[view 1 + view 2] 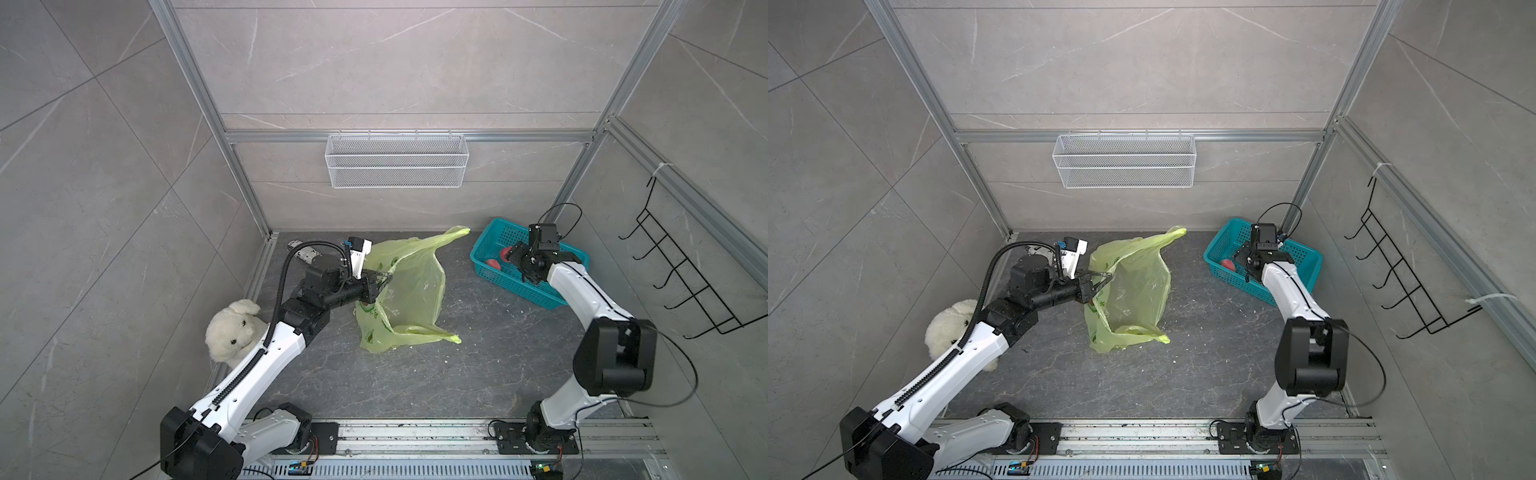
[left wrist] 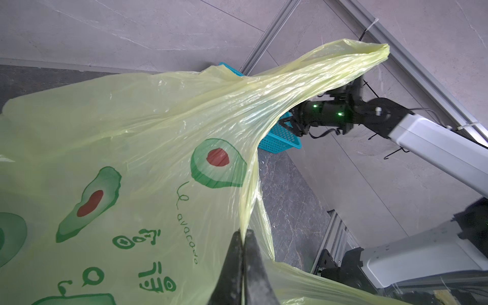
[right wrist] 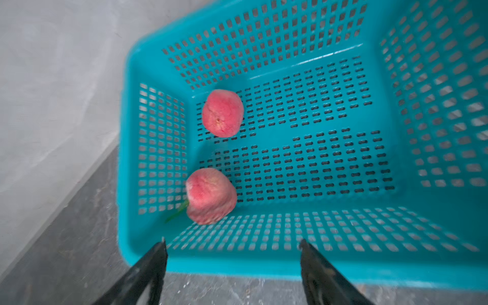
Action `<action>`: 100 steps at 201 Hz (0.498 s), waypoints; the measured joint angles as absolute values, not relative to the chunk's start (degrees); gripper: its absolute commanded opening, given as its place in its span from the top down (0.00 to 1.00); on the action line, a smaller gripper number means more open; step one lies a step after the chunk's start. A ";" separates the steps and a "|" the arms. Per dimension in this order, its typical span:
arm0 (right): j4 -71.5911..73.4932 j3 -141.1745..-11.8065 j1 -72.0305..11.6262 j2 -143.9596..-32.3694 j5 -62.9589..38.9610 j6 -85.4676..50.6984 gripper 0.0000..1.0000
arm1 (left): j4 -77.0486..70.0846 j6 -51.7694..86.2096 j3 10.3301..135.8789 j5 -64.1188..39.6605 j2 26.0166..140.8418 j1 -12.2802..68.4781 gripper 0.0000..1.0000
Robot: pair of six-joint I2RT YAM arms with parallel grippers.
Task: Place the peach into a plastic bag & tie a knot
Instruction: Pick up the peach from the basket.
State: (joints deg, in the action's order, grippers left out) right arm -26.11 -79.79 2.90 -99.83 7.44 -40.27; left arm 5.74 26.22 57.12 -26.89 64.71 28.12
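Jaws of the left gripper [image 2: 242, 233] are pressed together on a gathered edge of the plastic bag [image 2: 132, 145], pinching the thin yellow-green film right at the fingertips. From that pinch the bag spreads out ahead of and below the gripper, with its avocado prints facing the wrist camera. One handle loop [image 2: 369, 52] rises up and away beyond the fingertips. In a top view the bag's mouth gapes open just past the gripper, and its lower end [image 1: 386, 340] lies on the dark floor [image 1: 478, 374].

The right gripper [image 3: 233, 241] has its fingers spread wide with nothing between them. It hangs over the near rim of the teal basket [image 3: 343, 266], well apart from the bag. Two peaches lie inside the basket. The nearer peach [image 3: 211, 196] sits just ahead of the fingertips against the basket's near wall, with a green leaf at its side. The farther peach [image 3: 222, 113] rests deeper in, close to a corner. Neither peach touches the fingers. A white plush toy [image 1: 232, 328] sits beside the left arm, behind its gripper.
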 measured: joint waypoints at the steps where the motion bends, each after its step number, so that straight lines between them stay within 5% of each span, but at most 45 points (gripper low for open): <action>1: -26.06 -79.96 2.94 -100.18 7.38 -40.34 0.17 | 5.74 26.22 57.12 -26.89 64.71 28.12 1.00; 100: -25.28 -111.57 5.41 -132.22 6.31 -41.80 0.09 | 5.48 26.85 56.75 -27.16 64.86 29.36 1.00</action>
